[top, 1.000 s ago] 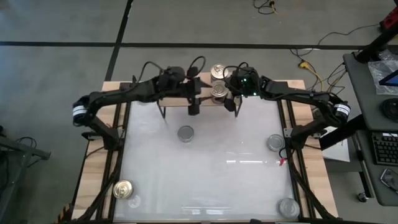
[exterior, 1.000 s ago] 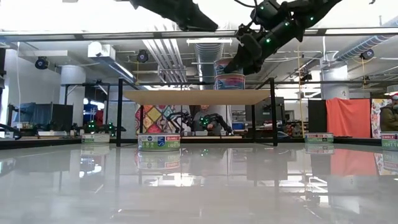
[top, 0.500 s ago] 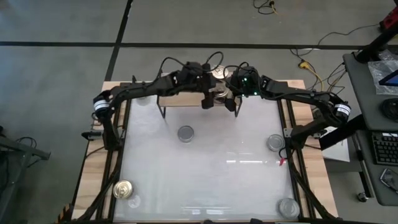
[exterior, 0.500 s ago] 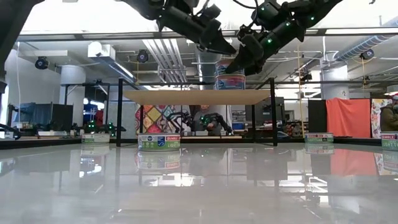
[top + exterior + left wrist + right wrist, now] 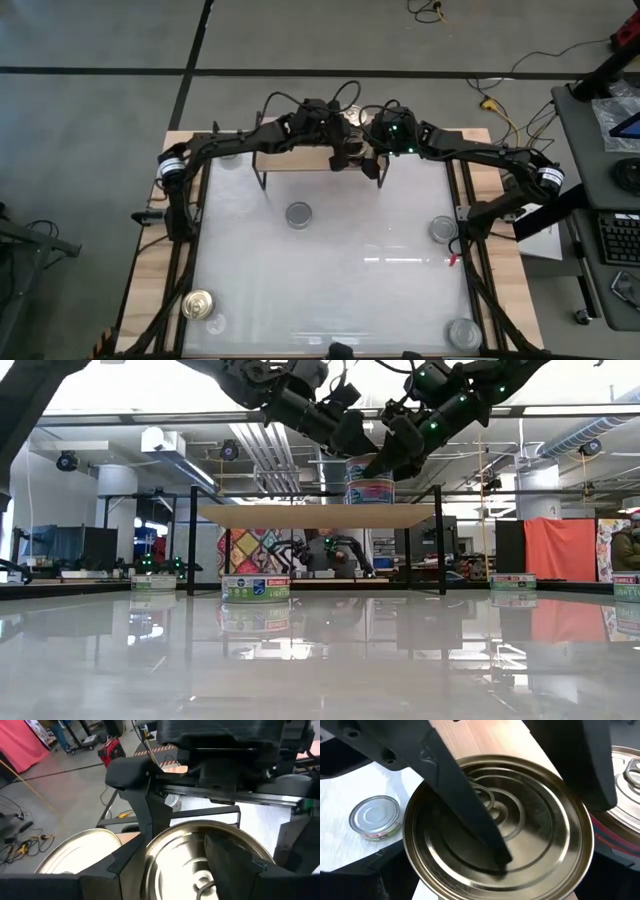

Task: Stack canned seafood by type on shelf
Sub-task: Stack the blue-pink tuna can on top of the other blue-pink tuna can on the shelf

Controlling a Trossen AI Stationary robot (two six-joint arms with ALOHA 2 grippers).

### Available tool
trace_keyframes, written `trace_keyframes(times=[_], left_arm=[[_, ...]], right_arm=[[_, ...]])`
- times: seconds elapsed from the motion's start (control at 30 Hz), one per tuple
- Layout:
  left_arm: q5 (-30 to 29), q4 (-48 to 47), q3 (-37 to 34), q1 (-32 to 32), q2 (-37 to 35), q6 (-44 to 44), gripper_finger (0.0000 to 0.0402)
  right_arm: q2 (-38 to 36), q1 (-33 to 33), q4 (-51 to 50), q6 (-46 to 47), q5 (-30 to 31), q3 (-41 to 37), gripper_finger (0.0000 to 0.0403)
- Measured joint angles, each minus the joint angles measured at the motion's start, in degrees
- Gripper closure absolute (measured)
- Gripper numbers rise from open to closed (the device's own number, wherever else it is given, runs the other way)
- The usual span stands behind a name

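My right tool (image 5: 372,152) spread wide around the gold-lidded tin (image 5: 497,822) on the shelf (image 5: 310,515), my left tool (image 5: 340,158) crowding the same tin, its spread unclear, silver tin (image 5: 298,214) on the open table (image 5: 330,290), more tins near its edges

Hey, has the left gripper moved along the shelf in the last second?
Yes. In the high view the left gripper has travelled rightward along the shelf, from near its middle to the cans at the right gripper.
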Motion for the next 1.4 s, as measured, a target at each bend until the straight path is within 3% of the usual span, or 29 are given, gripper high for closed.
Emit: trace_keyframes(times=[0.77, 1.2, 1.4], left_arm=[[-1.4, -1.7, 0.1, 1.1, 1.4, -2.3, 0.0212], [-1.6, -1.5, 0.0, 1.1, 1.4, -3.6, 0.0212], [-1.7, -1.2, -0.2, 1.1, 0.3, -3.6, 0.0212]], right_arm=[[-1.5, -0.3, -5.0, 4.1, 0.2, 1.3, 0.0003], [-1.9, -0.5, -17.1, 0.4, 0.4, 6.9, 0.0003], [-4.9, -0.5, -18.1, 0.0, 6.0, 7.0, 0.0003]])
